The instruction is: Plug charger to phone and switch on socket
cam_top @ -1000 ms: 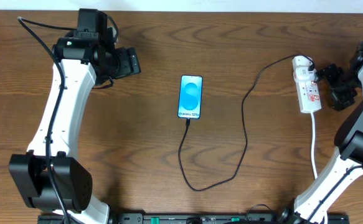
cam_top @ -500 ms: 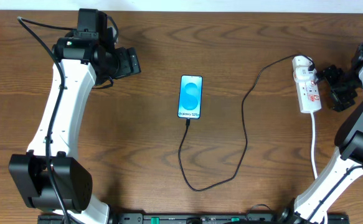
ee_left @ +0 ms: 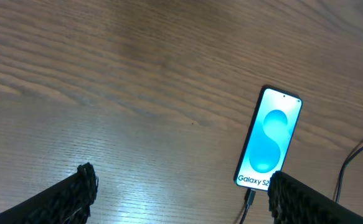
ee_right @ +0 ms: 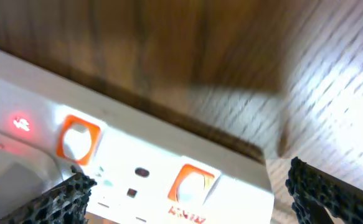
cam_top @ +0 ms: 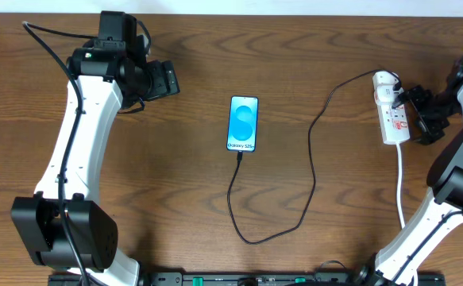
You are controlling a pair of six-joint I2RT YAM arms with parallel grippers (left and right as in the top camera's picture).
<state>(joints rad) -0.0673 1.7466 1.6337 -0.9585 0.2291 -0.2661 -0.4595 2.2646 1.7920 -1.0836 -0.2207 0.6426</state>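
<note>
Right tool (cam_top: 413, 113), spread wide, hangs at the socket (cam_top: 391, 110), possibly touching it; left tool (cam_top: 171, 81) likewise spread.

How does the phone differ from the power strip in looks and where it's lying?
The phone has a black frame and a blue screen; the power strip is white with red markings. The phone lies mid-table; the power strip lies near the right edge, with the right end effector open beside it. Both lie flat, linked by the thin black cable.
</note>
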